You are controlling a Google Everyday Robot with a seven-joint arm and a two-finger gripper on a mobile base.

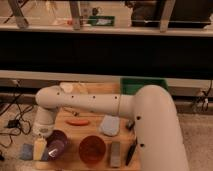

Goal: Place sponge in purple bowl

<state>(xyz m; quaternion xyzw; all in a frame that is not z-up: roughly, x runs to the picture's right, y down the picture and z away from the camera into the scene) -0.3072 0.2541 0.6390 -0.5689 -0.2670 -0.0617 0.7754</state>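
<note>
Gripper (40, 148) just left of round dark purple bowl (58, 143); grip shut on the sponge. I'd centre over bowl, release low.

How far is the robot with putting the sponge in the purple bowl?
Done: the gripper is at the left rim of the purple bowl. In hand: the sponge, held in the shut gripper. Left: no sponge shows inside the bowl, so the drop remains.

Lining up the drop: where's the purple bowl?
The purple bowl sits front-left, beside the orange bowl; the gripper hangs at its left rim.
</note>
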